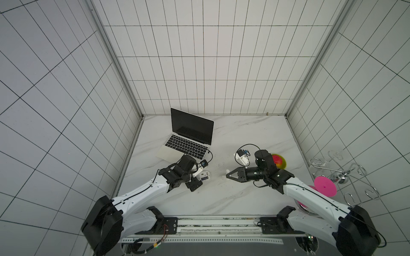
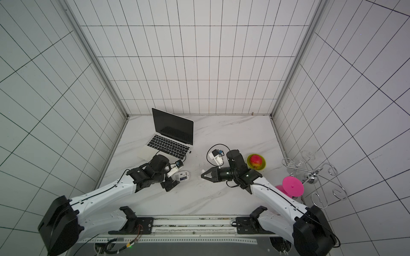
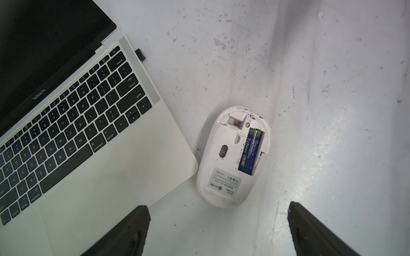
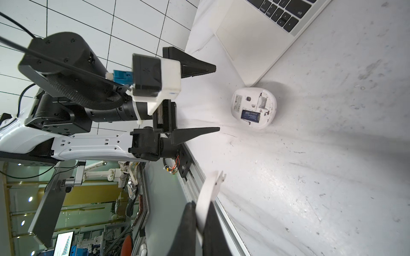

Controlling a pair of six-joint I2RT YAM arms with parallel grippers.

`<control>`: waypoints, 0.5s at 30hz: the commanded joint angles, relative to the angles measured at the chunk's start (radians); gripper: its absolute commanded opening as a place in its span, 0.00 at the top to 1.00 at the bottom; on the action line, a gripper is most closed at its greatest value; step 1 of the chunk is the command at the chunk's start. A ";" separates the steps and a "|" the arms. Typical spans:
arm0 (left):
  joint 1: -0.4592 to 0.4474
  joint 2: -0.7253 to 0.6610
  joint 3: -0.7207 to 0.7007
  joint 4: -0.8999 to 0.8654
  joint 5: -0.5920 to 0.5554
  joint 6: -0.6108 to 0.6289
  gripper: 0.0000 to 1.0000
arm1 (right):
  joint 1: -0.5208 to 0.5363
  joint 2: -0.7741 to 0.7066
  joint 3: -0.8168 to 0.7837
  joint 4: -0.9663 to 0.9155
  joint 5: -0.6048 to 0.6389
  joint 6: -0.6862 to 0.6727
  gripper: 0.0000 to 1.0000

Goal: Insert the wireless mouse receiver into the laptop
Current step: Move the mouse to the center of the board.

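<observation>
Marble tabletop (image 1: 244, 133): our left gripper (image 3: 218, 205) gapes empty, we judge because the wireless mouse receiver (image 3: 140, 54) sits plugged into the laptop (image 3: 133, 166); our right gripper (image 4: 200, 210) clamps a white cover (image 4: 209, 188) aside.

White marbled table (image 1: 244, 137): open laptop (image 1: 188, 141) at far left; mouse (image 3: 233, 159) lies upside down just beside its front corner; yellow-green bowl (image 2: 263, 167) at right.

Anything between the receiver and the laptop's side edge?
Nothing visible. The wireless mouse receiver already sits against the side edge of the laptop, apparently plugged in. The left gripper is open, clear of it.
</observation>
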 commanded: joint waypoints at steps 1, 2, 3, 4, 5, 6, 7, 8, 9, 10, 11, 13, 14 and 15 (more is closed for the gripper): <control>0.002 0.058 -0.005 0.057 -0.045 0.095 0.02 | -0.009 0.003 -0.007 -0.002 -0.040 -0.022 1.00; 0.002 0.076 -0.004 0.064 -0.046 0.108 0.02 | -0.009 0.003 -0.007 -0.001 -0.046 -0.022 1.00; 0.004 0.099 -0.002 0.073 -0.046 0.119 0.02 | -0.010 0.001 -0.008 -0.002 -0.051 -0.019 1.00; 0.005 0.116 0.001 0.082 -0.043 0.124 0.02 | -0.011 -0.001 -0.012 -0.002 -0.054 -0.016 1.00; 0.010 0.131 0.003 0.089 -0.035 0.130 0.02 | -0.011 -0.005 -0.015 -0.002 -0.056 -0.015 1.00; 0.018 0.145 0.006 0.092 -0.023 0.135 0.02 | -0.011 -0.008 -0.019 -0.001 -0.054 -0.011 1.00; 0.028 0.157 0.011 0.093 -0.008 0.140 0.02 | -0.011 -0.013 -0.024 -0.001 -0.052 -0.009 1.00; 0.036 0.168 0.017 0.091 0.004 0.139 0.02 | -0.011 -0.016 -0.029 -0.002 -0.049 -0.005 1.00; 0.041 0.179 0.023 0.088 0.013 0.136 0.02 | -0.012 -0.019 -0.035 -0.003 -0.044 -0.002 1.00; 0.042 0.193 0.027 0.082 0.021 0.132 0.03 | -0.012 -0.019 -0.038 -0.002 -0.040 0.002 1.00; 0.042 0.205 0.034 0.076 0.030 0.130 0.04 | -0.013 -0.018 -0.043 -0.002 -0.038 0.007 1.00; 0.041 0.221 0.037 0.070 0.044 0.127 0.06 | -0.014 -0.014 -0.049 -0.002 -0.039 0.009 1.00; 0.041 0.227 0.036 0.072 0.049 0.128 0.07 | -0.014 -0.012 -0.051 -0.002 -0.039 0.008 1.00; 0.041 0.233 0.038 0.074 0.059 0.127 0.08 | -0.015 -0.010 -0.054 -0.002 -0.040 0.009 1.00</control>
